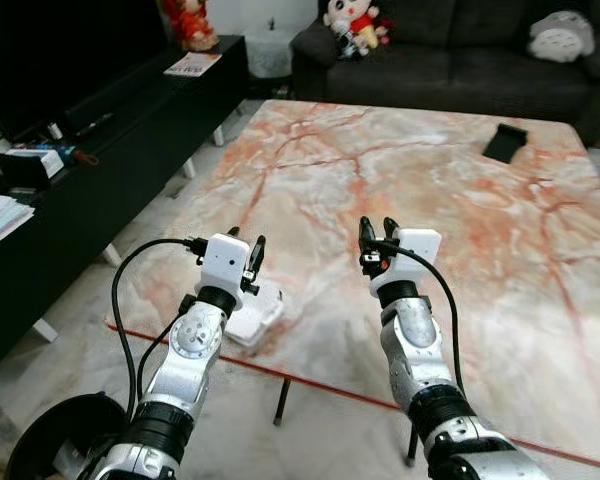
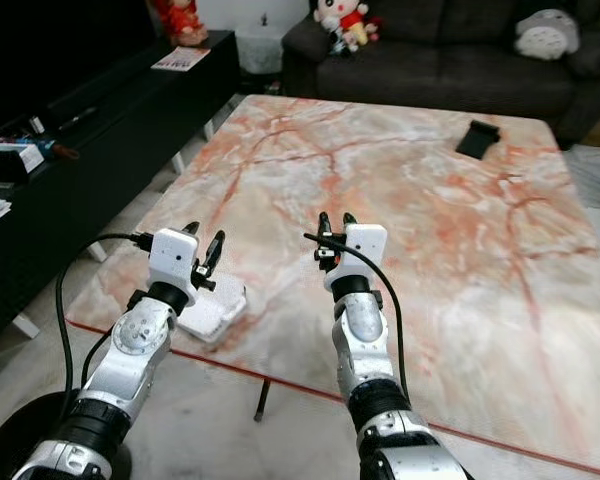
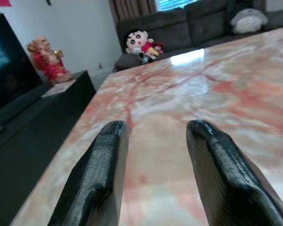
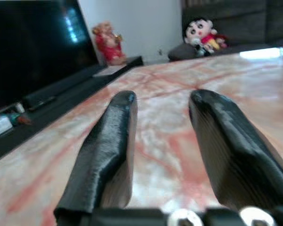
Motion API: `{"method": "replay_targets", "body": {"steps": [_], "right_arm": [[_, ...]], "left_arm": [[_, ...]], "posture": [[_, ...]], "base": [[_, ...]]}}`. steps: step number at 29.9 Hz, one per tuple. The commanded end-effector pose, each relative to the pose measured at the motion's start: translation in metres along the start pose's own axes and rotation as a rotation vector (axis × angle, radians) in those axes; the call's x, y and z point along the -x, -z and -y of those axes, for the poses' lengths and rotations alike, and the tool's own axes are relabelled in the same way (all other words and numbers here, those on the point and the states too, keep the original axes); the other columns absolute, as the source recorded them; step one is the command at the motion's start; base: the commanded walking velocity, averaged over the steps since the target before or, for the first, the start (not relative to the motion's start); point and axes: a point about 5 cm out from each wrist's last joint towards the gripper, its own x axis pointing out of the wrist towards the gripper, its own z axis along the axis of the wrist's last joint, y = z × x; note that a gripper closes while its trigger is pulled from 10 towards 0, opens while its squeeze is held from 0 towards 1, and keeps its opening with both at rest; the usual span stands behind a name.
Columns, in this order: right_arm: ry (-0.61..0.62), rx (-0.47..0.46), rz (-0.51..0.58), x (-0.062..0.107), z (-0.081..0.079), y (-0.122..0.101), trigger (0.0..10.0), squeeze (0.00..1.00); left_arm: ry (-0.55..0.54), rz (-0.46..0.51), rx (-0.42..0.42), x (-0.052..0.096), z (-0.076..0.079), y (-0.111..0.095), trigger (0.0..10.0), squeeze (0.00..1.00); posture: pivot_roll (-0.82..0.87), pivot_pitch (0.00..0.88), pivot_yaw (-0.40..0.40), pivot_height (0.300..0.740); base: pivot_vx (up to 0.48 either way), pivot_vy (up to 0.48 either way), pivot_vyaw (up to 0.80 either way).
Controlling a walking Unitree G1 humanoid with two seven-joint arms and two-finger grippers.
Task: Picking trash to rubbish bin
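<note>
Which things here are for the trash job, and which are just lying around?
For the job:
white packet at the table's near edge, under the left gripper
black bin on the floor
right gripper, jaws open like the left

Just lying around:
black case on the marble table
soft toys on the sofa

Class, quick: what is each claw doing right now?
Left claw: open, holding nothing, above the marble table.
Right claw: open, holding nothing.

Two silver jointed arms carry white wrist housings, looping black cables, and ribbed black fingers [image 3: 99,179].
</note>
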Motion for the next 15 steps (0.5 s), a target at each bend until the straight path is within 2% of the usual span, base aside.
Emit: {"method": "replay_targets", "body": {"steps": [1, 7, 10, 15], "right_arm": [[0.017, 0.01, 0.017, -0.0023, 0.0079, -0.0052, 10.0, 0.0], [0.013, 0.008, 0.016, -0.0023, 0.0071, -0.005, 10.0, 0.0], [0.012, 0.01, 0.018, -0.0021, 0.0067, -0.005, 10.0, 0.0], [0.011, 0.009, 0.016, -0.002, 0.0066, -0.0047, 10.0, 0.0]], "left_arm": [[0.017, 0.021, -0.011, -0.0043, 0.006, -0.0061, 10.0, 0.0], [0.037, 0.038, 0.003, -0.0039, 0.0086, -0.0083, 10.0, 0.0], [0.046, 0.044, 0.012, -0.0034, 0.01, -0.009, 10.0, 0.0], [0.056, 0.044, -0.009, -0.0022, 0.0122, -0.0101, 10.0, 0.0]], "posture": [[0.21, 0.0, 0.046, 0.74], [0.21, 0.0, 0.046, 0.74], [0.21, 0.0, 0.046, 0.74], [0.21, 0.0, 0.046, 0.74]], "base": [[0.442, 0.0, 0.0], [0.435, 0.0, 0.0], [0.274, 0.0, 0.0], [0.0, 0.0, 0.0]]}}
